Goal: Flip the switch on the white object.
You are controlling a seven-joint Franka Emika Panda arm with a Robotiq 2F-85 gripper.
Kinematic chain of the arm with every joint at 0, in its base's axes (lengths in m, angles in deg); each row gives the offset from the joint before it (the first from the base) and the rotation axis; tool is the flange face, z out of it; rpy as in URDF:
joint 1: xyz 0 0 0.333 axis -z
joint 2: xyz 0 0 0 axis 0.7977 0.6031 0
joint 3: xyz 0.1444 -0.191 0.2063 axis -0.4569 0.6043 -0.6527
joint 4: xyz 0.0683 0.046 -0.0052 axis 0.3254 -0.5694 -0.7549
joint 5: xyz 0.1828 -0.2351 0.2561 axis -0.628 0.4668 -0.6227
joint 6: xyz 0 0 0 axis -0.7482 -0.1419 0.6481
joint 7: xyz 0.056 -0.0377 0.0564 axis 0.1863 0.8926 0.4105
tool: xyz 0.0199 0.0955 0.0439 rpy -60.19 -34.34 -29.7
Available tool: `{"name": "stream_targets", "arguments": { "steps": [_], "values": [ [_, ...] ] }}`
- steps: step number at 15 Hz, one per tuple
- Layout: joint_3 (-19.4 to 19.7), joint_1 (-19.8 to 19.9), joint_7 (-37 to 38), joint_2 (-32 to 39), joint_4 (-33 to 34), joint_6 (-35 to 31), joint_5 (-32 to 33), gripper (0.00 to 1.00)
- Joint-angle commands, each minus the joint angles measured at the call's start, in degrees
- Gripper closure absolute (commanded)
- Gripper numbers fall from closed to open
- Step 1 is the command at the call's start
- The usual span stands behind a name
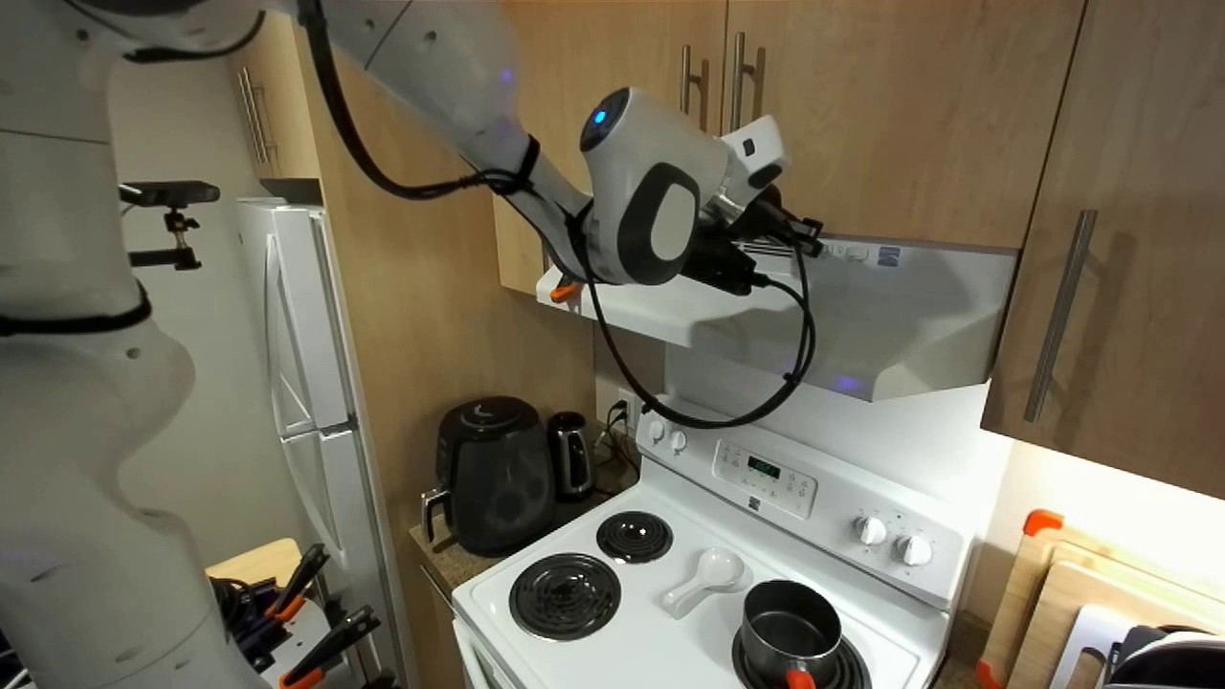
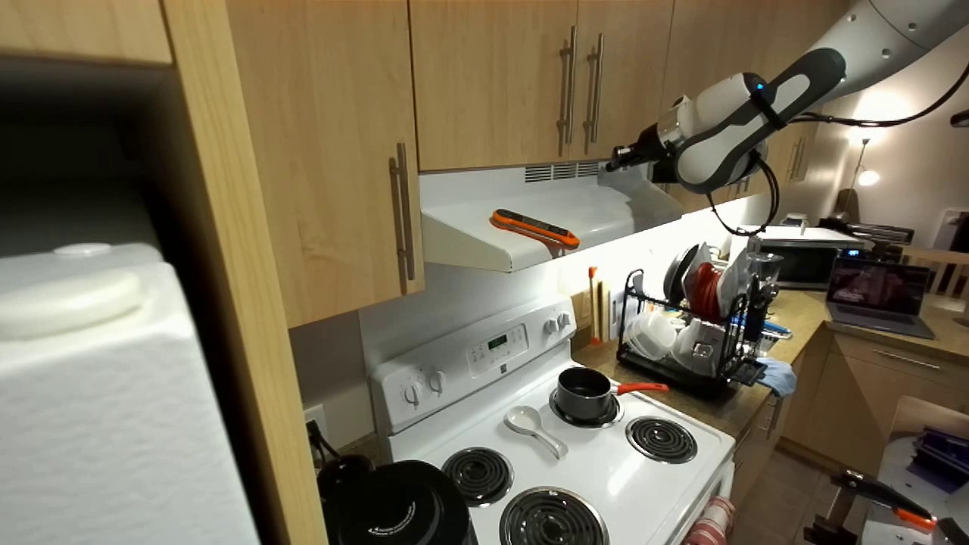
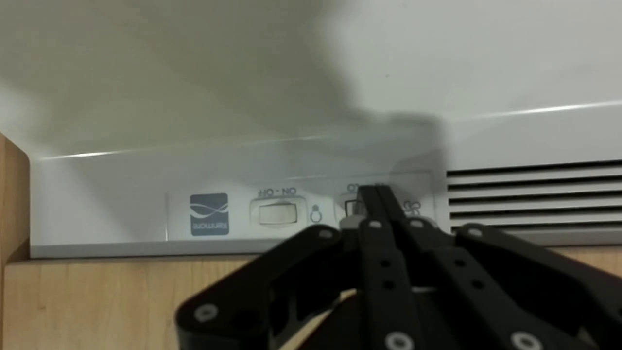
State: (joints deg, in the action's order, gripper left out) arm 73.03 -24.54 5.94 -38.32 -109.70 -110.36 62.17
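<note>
The white range hood (image 1: 928, 316) hangs under the wooden cabinets in both exterior views (image 2: 462, 227). It fills the upper part of the wrist view (image 3: 233, 73), where its lettering stands upside down. Its control strip has a light rocker switch (image 3: 278, 214) marked ON - OFF, uncovered. A fan switch (image 3: 352, 208) marked LO sits to the right, partly hidden behind the fingers. My gripper (image 3: 374, 190) is shut with its fingertips together and nothing between them. The tips are in front of the fan switch; I cannot tell whether they touch it. The gripper also shows in both exterior views (image 1: 809, 236) (image 2: 615, 160).
Vent slots (image 3: 534, 199) lie right of the fan switch. Cabinet doors with bar handles (image 1: 737, 81) are just above the hood. An orange-edged device (image 2: 534, 228) lies on the hood's slope. Below is the stove (image 2: 606, 484) with a pot (image 2: 584, 393). A cable (image 1: 809, 335) loops from the wrist.
</note>
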Motion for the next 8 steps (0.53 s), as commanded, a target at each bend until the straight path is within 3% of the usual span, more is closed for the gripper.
{"name": "stream_targets", "arguments": {
  "steps": [1,8],
  "values": [
    [-8.48,8.03,5.08,5.35,6.30,0.00,8.65,1.00],
    [-25.73,26.55,8.84,10.86,9.40,0.00,23.76,1.00]
  ]
}}
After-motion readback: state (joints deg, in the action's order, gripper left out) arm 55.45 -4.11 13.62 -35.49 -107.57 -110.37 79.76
